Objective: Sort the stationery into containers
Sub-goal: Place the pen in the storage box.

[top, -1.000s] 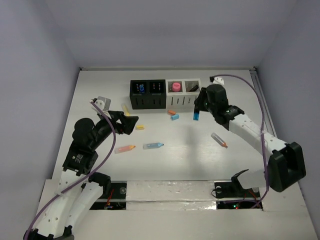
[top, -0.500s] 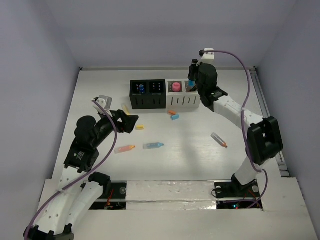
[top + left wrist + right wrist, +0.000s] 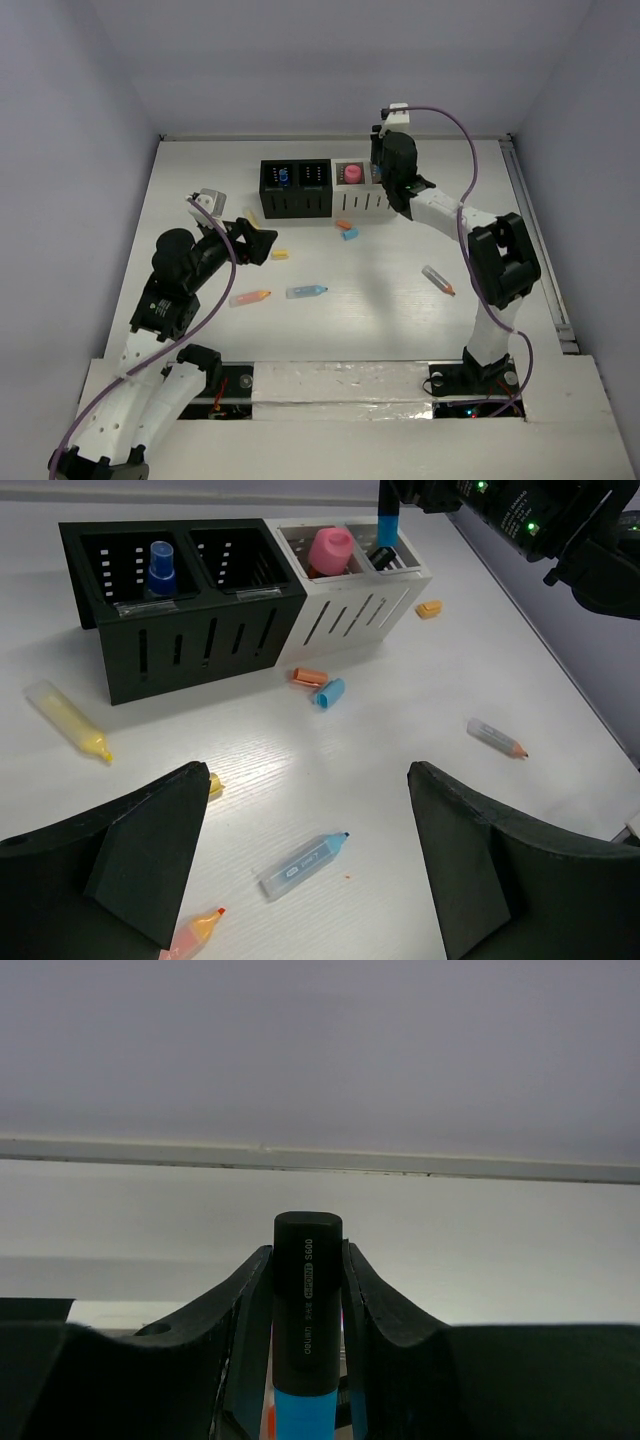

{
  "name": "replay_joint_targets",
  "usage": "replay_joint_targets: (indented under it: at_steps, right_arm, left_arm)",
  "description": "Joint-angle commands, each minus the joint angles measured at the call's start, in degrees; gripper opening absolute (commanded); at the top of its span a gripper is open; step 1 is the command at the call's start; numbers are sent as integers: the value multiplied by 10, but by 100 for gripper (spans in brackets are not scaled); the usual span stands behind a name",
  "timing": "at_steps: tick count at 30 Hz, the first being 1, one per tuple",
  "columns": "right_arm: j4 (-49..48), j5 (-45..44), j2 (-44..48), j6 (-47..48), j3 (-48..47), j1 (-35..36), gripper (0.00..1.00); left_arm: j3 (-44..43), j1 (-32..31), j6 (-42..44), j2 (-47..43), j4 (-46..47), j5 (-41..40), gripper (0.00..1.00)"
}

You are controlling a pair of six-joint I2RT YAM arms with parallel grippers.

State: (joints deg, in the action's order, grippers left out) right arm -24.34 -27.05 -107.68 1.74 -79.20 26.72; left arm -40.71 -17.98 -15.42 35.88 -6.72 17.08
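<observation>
My right gripper (image 3: 384, 172) (image 3: 307, 1260) is shut on a blue highlighter (image 3: 305, 1400) (image 3: 387, 522) with a black cap, held upright, blue end down, at the mouth of the rightmost white container (image 3: 378, 200) (image 3: 400, 565). The containers stand in a row, two black (image 3: 295, 203) (image 3: 190, 645) and two white. A pink piece (image 3: 351, 173) sits in the other white one, a blue piece (image 3: 161, 565) in a black one. My left gripper (image 3: 262, 243) (image 3: 310, 780) hangs open over loose stationery: a pale blue highlighter (image 3: 306, 291) (image 3: 303, 865) and an orange crayon (image 3: 249, 297).
On the table lie a yellow bit (image 3: 280, 254), a yellow marker (image 3: 68, 718), orange and blue caps (image 3: 347, 230) in front of the holders, a grey pencil stub (image 3: 438, 279) to the right and an orange bit (image 3: 429, 608). Walls close the back and sides.
My right arm has swung the blue highlighter from in front of the white containers to over the rightmost one. The left arm has hardly moved.
</observation>
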Motion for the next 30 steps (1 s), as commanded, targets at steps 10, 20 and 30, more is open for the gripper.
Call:
replay_joint_targets:
  at_steps: [10,20,30]
  right_arm:
    - [-46,-2,33,-39,37,4,39]
    - [36,28,101,-89,51,4,64]
    - [148,367,180,-90,109,78,26]
  left_arm:
    - [-8,2,7,4,22,4,78]
    - [-7,2,7,2,22,7,78]
    - [-13,8,10,-30,16,-42,77]
